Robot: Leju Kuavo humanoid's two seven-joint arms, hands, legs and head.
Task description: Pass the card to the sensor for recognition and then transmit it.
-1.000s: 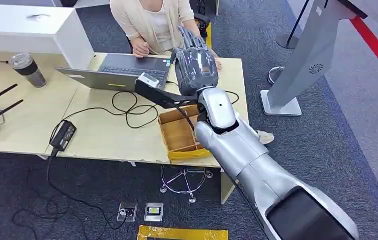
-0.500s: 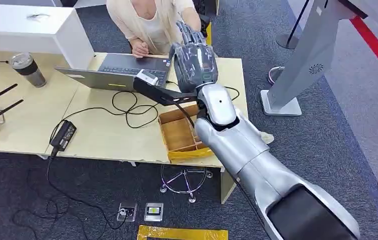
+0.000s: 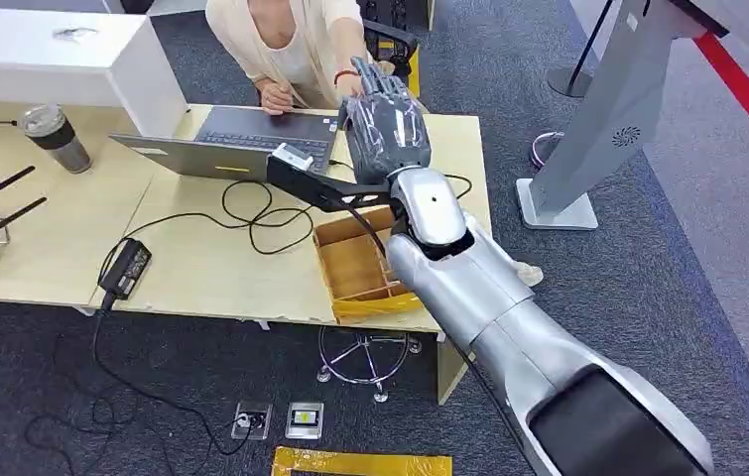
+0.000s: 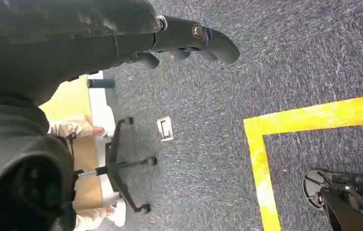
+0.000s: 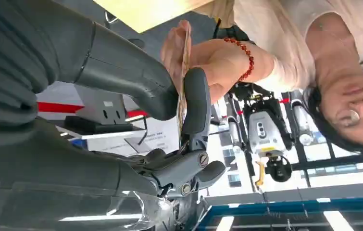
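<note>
While card (image 5: 184, 82) is pinched between right hand (image 3: 387, 119) thumb and finger at upper centre, person's hand (image 5: 203, 55) has been brought to it since 0.5 s ago; handover judged underway; left hand (image 4: 189, 41) fingers empty, loosely apart

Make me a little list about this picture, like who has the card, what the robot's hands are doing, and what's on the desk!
Card: thin, seen edge-on, pinched between the right hand's thumb and a finger
Right hand: raised over the desk toward the person
Person's hand: touching the card, red bead bracelet on the wrist
Left hand: hanging above the carpet, holding nothing
Desk: laptop, wooden tray, cables, cup
</note>
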